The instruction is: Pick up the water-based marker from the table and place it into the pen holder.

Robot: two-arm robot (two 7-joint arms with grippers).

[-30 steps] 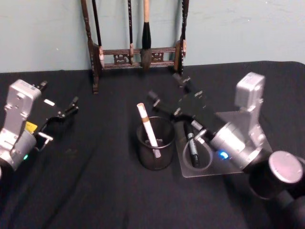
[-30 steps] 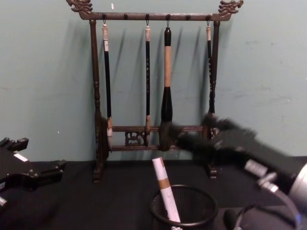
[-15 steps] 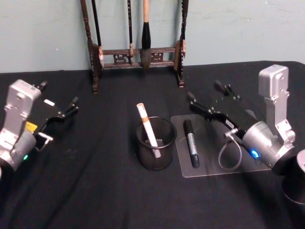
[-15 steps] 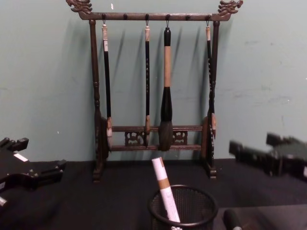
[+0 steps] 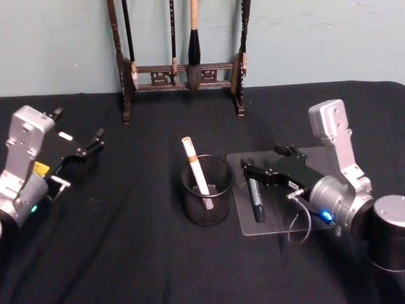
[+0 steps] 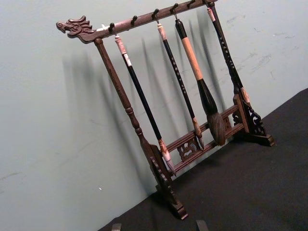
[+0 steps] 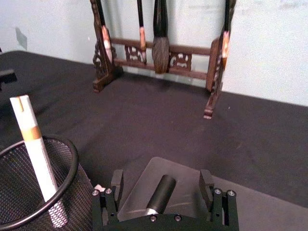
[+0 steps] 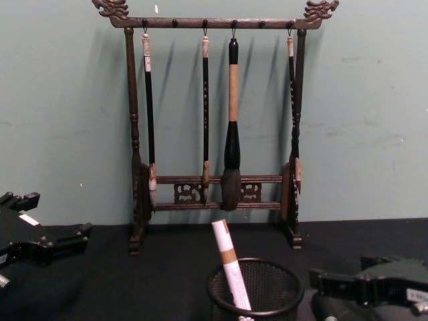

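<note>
My right gripper point(image 5: 261, 159) hangs spread wide astride the black marker point(image 5: 255, 195), which lies on the clear mat point(image 5: 281, 221) beside the pen holder point(image 5: 218, 209); it looks light, stiff and slick, so I'd pinch mid-barrel; left gripper point(image 5: 81, 158) sits parked, fingers apart

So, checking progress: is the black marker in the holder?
Out: marker lies on the mat beside the holder; right gripper open over it.

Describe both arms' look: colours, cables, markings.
The left gripper is black on a silver-grey housing, with a white sticker, a yellow label and a green light. The right gripper is the same black and silver-grey, with a blue light and a grey cable loop at its wrist.
</note>
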